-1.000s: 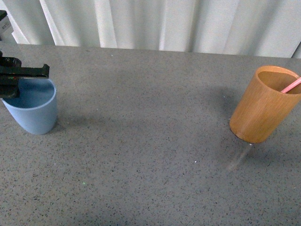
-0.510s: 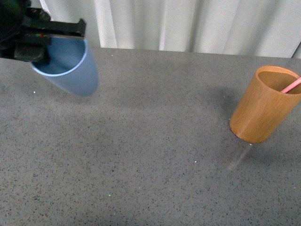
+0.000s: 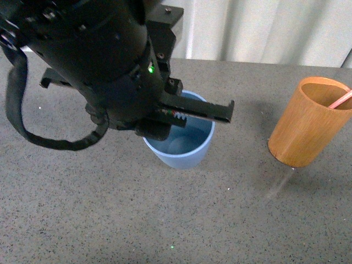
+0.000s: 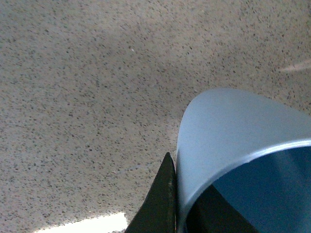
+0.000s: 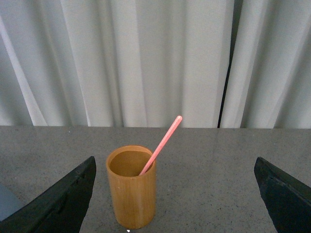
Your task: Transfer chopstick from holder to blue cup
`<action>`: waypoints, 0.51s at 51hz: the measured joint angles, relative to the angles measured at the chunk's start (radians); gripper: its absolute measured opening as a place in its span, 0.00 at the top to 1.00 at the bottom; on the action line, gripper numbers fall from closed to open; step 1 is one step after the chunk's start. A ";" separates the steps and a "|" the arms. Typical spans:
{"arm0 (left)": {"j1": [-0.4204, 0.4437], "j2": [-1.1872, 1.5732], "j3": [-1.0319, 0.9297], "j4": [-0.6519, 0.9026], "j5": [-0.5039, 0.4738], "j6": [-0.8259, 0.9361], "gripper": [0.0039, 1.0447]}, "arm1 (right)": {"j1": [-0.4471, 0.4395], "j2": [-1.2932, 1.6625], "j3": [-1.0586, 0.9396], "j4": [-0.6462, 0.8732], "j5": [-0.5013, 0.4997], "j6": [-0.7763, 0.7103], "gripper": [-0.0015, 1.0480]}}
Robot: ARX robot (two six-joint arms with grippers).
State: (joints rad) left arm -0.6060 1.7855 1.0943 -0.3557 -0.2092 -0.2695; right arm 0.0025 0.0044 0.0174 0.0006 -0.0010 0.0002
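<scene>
Grey speckled tabletop (image 3: 110, 220): it carries both task vessels.

Left hand (image 4: 181, 187): clamped on the rim of the blue cup (image 3: 184, 151). The left wrist view shows one finger (image 4: 163, 204) against the outside of the wall and the other inside the mouth. The cup is upright with its mouth upward, near the middle of the tabletop, and partly covered by the bulk of the left arm (image 3: 93, 60). Whether its base touches the surface cannot be determined.

Right hand (image 5: 175, 162): fingers spread wide with nothing between them. It faces the holder and is apart from it.

Holder (image 3: 308, 129): standing on the tabletop to the right of the blue cup, well apart from it.

Chopstick (image 5: 163, 144): inside the holder, leaning on the rim, with its upper end projecting above at a slant.

White pleated curtain (image 3: 264, 27): hangs behind the far edge.
</scene>
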 joint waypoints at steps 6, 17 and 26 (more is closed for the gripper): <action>-0.027 0.024 0.011 0.000 0.000 -0.011 0.97 | 0.000 0.000 0.000 0.000 0.000 0.000 0.10; -0.046 0.111 0.074 0.001 -0.023 -0.016 0.97 | 0.000 0.000 0.000 0.000 0.000 0.000 0.10; -0.057 0.142 0.089 0.004 -0.024 -0.016 0.97 | 0.000 0.000 0.000 0.000 0.000 0.000 0.10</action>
State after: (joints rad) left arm -0.6628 1.9278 1.1828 -0.3519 -0.2329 -0.2859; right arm 0.0025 0.0044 0.0174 0.0006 -0.0010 0.0002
